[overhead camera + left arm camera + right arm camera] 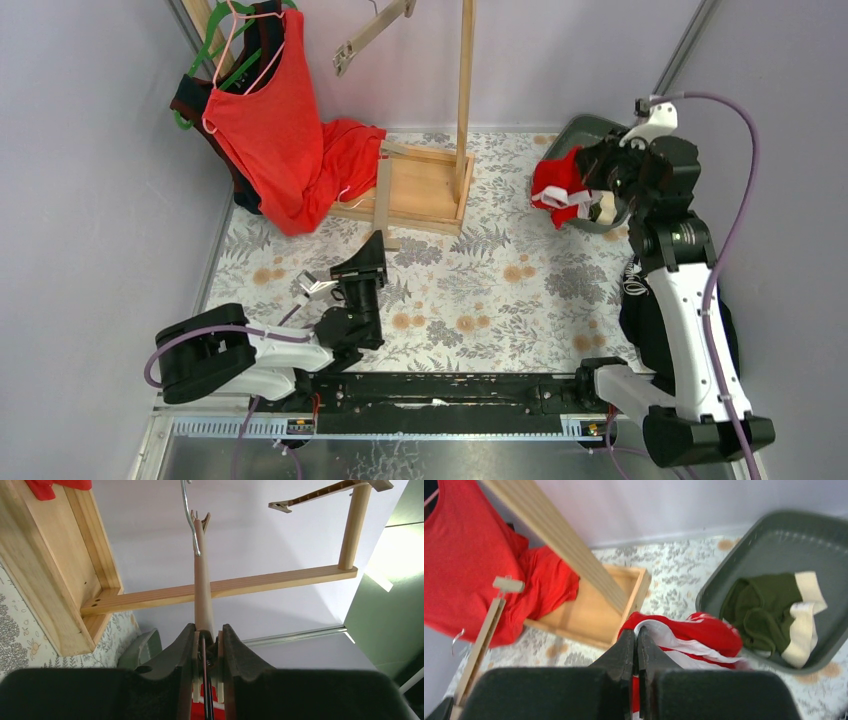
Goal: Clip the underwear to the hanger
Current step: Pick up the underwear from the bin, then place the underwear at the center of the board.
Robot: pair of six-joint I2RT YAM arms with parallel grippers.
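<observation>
My left gripper [372,250] [207,630] is shut on the clip end of a wooden hanger [382,200] [202,580]. The hanger's bar runs away from the jaws to its metal hook [190,520]. My right gripper [585,195] [636,632] is shut on the red underwear [556,185] [704,630], pinching its white waistband. That brief is lifted above the table beside the grey-green bin [590,125] [744,545]. An olive green brief with a cream waistband [769,607] lies inside the bin. The two grippers are far apart.
A wooden stand with a box base [425,185] [589,615] and an upright pole [465,80] [554,535] sits mid-back. A large red tank top [270,130] [464,570] hangs at the back left and drapes into the base. Walls close both sides.
</observation>
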